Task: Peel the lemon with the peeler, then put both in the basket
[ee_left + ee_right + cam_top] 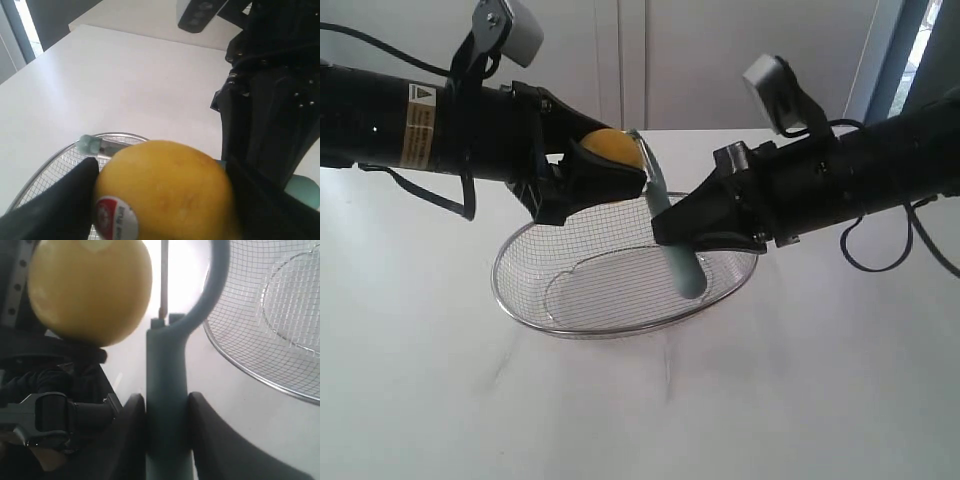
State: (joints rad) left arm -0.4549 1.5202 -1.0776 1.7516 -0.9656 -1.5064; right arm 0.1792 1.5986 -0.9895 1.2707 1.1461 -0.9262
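Note:
My left gripper (605, 172) is shut on the yellow lemon (613, 150), holding it in the air over the far rim of the wire-mesh basket (520, 290). In the left wrist view the lemon (165, 192) fills the space between the black fingers (60, 205), its red-and-white sticker (116, 218) facing the camera. My right gripper (167, 400) is shut on the teal handle of the peeler (167, 410). The peeler (670, 240) stands nearly upright with its blade head right beside the lemon (90, 290); I cannot tell whether they touch. The handle's lower end hangs over the basket (260, 360).
The basket rests on a white table (820, 380). A white wall and a window edge (910, 50) stand behind. The two black arms reach in from the left and right and meet above the basket.

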